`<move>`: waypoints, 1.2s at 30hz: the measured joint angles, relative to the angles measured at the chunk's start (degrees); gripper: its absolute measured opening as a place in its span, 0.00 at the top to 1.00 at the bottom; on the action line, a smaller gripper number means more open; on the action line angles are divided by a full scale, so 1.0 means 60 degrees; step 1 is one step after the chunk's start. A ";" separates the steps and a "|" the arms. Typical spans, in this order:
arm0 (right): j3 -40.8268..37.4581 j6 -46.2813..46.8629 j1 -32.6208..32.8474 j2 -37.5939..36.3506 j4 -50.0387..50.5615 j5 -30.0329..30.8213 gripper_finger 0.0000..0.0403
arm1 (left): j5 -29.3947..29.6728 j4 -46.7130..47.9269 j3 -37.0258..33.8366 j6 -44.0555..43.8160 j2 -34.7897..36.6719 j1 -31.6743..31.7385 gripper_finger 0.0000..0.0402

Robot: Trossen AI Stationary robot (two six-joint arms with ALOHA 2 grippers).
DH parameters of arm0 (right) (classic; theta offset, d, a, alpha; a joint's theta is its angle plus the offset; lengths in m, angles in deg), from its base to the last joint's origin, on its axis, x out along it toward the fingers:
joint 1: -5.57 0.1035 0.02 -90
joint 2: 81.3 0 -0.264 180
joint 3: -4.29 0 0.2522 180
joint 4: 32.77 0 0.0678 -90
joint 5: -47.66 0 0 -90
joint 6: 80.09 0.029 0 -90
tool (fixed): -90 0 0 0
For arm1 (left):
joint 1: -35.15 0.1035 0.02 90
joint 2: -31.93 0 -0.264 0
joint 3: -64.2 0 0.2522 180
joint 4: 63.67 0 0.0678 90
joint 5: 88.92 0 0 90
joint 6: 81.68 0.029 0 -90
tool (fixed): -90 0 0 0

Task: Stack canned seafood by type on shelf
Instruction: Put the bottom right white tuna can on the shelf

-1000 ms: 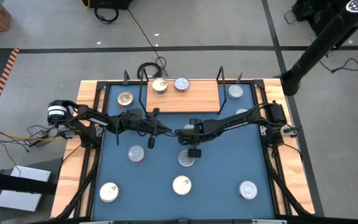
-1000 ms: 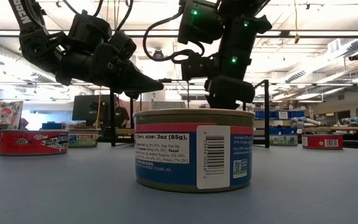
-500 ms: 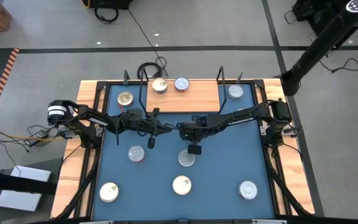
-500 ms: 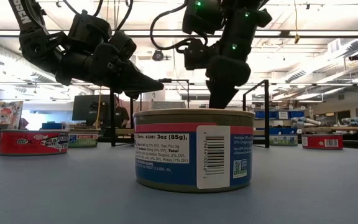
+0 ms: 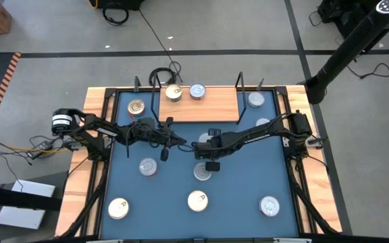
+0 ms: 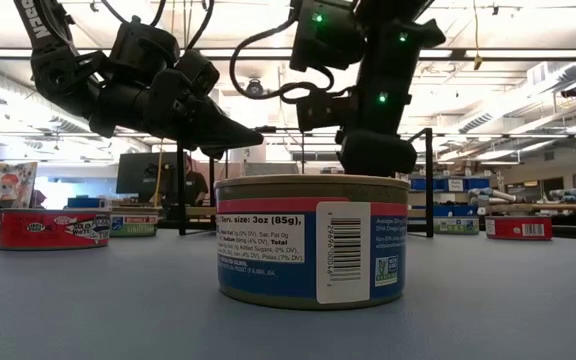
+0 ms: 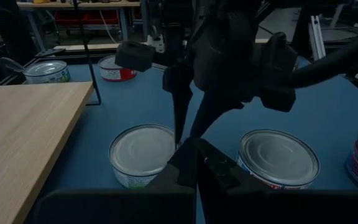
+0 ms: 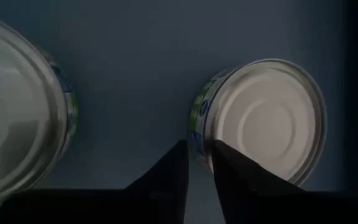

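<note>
Several round tins of canned seafood lie on the blue table; two more (image 5: pixel 173 93) (image 5: pixel 197 91) stand on the light-wood shelf (image 5: pixel 208 108) at the far side. My right gripper (image 8: pixel 199 155) points steeply down at a silver-topped tin (image 8: pixel 260 121), its fingers parted a little. The same tin (image 7: pixel 143 152) shows in the left wrist view, with another tin (image 7: pixel 278 155) on its near side. My left gripper (image 7: pixel 197 163) hovers shut just left of the right one (image 5: pixel 198 146), holding nothing. In the low view a front tin (image 6: pixel 313 240) hides the right fingertips. My right gripper comes from above at the silver-topped tin's rim (image 8: pixel 199 124), on the side toward the table's near edge. One fingertip (image 8: pixel 180 152) is outside the wall and one (image 8: pixel 222 152) is over the lid. Whether they touch the tin, I cannot tell. The tin stands flat on the table.
Loose tins lie at the near left (image 5: pixel 119 208), near middle (image 5: pixel 197 200) and near right (image 5: pixel 269 206), and beside the shelf's ends (image 5: pixel 136 106) (image 5: pixel 256 100). Black wire frames (image 5: pixel 240 82) rise at the shelf's ends. Wooden borders (image 5: pixel 76 196) edge the table.
My right gripper lifted a little and tipped, so that its fingertips showed above the front tin in the low view. It then sank back behind that tin. The tins have stayed where they were.
</note>
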 joint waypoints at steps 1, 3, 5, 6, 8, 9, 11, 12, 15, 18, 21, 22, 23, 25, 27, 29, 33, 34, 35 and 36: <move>0.0000 0.0000 0.0004 0.0000 -0.0007 0.0154 0.80 | 0.0002 0.0002 0.0000 0.0000 0.0000 0.0000 0.99; 0.0000 -0.0079 0.0014 0.0000 0.0001 0.0362 0.82 | 0.0000 -0.0002 0.0000 0.0000 0.0000 0.0000 0.99; 0.0000 -0.0209 0.0015 0.0000 -0.0009 0.0395 0.83 | 0.0004 0.0009 0.0000 0.0000 0.0000 0.0000 0.99; 0.0000 -0.0224 0.0016 0.0000 -0.0024 0.0402 0.83 | 0.0004 0.0009 0.0000 0.0000 0.0000 0.0000 0.99; 0.0000 -0.0234 0.0026 0.0000 -0.0053 0.0401 0.83 | 0.0004 0.0013 0.0000 0.0000 0.0000 0.0000 0.99; 0.0000 -0.0240 0.0026 0.0000 -0.0040 0.0398 0.83 | 0.0004 0.0013 0.0000 0.0000 0.0000 0.0000 0.99; 0.0000 -0.0251 0.0026 0.0000 -0.0044 0.0379 0.82 | 0.0003 0.0013 0.0000 0.0000 0.0000 0.0000 0.99; 0.0000 -0.0257 0.0022 0.0000 -0.0047 0.0338 0.82 | 0.0004 0.0013 0.0000 0.0000 0.0000 0.0000 0.99; -0.0163 -0.0328 -0.0036 0.0000 -0.0262 0.0233 0.82 | 0.0004 0.0016 0.0000 0.0000 0.0000 0.0000 0.99; -0.0376 -0.0364 -0.0118 -0.0029 -0.0479 0.0162 0.83 | 0.0004 0.0016 0.0000 0.0000 0.0000 0.0000 0.99; -0.0583 -0.0437 -0.0116 -0.0064 -0.0707 0.0261 0.85 | 0.0004 0.0018 0.0000 0.0000 0.0000 0.0000 0.99; -0.0586 -0.0437 -0.0113 -0.0062 -0.0703 0.0296 0.85 | 0.0004 0.0018 0.0000 0.0000 0.0000 0.0000 0.99; -0.0586 -0.0448 -0.0113 -0.0062 -0.0703 0.0296 0.86 | 0.0003 0.0016 0.0000 0.0000 0.0000 0.0000 0.99; -0.0586 -0.0557 -0.0120 -0.0062 -0.0704 0.0285 0.89 | 0.0002 0.0018 0.0000 0.0000 0.0000 0.0000 0.99; -0.0586 -0.0682 -0.0120 -0.0058 -0.0700 0.0290 0.93 | 0.0004 0.0016 0.0000 0.0000 0.0000 0.0000 0.99; -0.0586 -0.0825 -0.0128 -0.0058 -0.0700 0.0246 0.97 | 0.0004 0.0016 0.0000 0.0000 0.0000 0.0000 0.99; -0.0589 -0.0970 -0.0175 -0.0065 -0.0696 0.0220 0.98 | 0.0004 0.0016 0.0000 0.0000 0.0000 0.0000 0.99; -0.0594 -0.0969 -0.0199 -0.0068 -0.0690 0.0159 0.98 | 0.0003 0.0016 0.0000 0.0000 0.0000 0.0000 0.99; -0.0595 -0.0971 -0.0220 -0.0115 -0.0677 0.0098 0.99 | 0.0004 0.0016 0.0000 0.0000 0.0000 0.0000 0.99; -0.0608 -0.0973 -0.0237 -0.0152 -0.0696 0.0038 0.99 | 0.0004 0.0016 0.0000 0.0000 0.0000 0.0000 0.99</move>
